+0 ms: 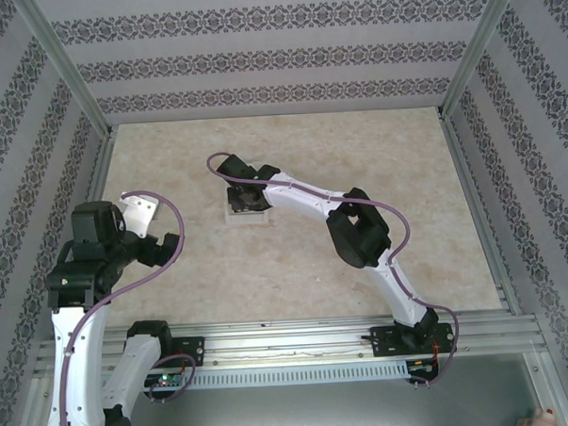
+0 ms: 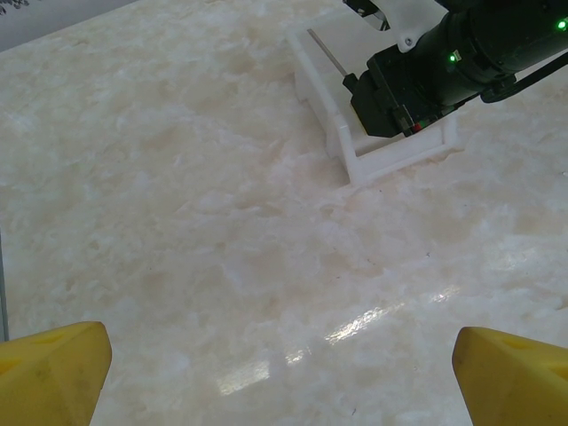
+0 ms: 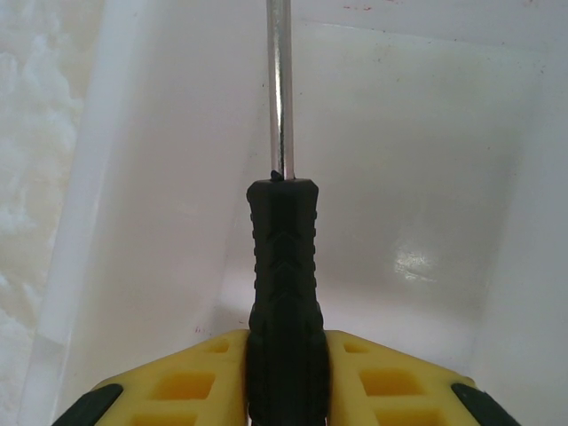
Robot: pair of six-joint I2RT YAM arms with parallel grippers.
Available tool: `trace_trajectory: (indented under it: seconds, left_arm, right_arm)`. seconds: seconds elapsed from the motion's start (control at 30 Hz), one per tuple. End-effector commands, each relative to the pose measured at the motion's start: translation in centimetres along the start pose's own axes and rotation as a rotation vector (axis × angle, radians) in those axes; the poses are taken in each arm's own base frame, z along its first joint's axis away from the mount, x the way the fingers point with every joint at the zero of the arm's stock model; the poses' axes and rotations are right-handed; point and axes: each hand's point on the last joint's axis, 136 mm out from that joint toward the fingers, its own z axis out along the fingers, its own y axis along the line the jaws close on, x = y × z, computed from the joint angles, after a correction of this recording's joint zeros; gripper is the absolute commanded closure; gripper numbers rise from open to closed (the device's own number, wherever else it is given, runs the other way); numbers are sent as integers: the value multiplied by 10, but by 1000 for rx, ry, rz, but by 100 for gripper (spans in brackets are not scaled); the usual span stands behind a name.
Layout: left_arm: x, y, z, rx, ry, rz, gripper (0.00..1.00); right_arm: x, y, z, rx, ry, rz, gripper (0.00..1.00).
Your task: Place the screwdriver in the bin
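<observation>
We note the table (image 1: pixel 358 172) bearing the bin (image 2: pixel 390 158). Left gripper (image 2: pixel 280 359) hangs over bare tabletop, fingers spread wide, empty. Right gripper (image 3: pixel 286 364) sits at the bin, clamped on the screwdriver (image 3: pixel 282 257) handle, shaft lying within the bin walls

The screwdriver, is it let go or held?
Held. The right hand clamps the screwdriver by its handle, over the bin.
</observation>
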Motion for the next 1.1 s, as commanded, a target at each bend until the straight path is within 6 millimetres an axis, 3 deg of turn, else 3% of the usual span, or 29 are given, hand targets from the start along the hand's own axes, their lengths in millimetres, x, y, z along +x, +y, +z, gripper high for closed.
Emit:
trace_trajectory:
  seconds: [0.0, 0.4, 0.6, 0.8, 1.07]
  left_arm:
    - [7, -7, 1, 31, 18, 13, 1]
    - [7, -8, 4, 39, 22, -4, 1]
    - [8, -6, 6, 32, 32, -4, 1]
    - [13, 3, 13, -6, 74, -15, 1]
    - [12, 17, 27, -44, 128, -5, 1]
  right_arm:
    - [-2, -1, 2, 0, 11, 18, 74]
    - [0, -4, 4, 8, 14, 15, 69]
    - [-11, -2, -10, 8, -23, 2, 67]
    - [-40, 7, -49, -13, -111, -29, 61]
    - [-70, 23, -119, -81, -225, -90, 54]
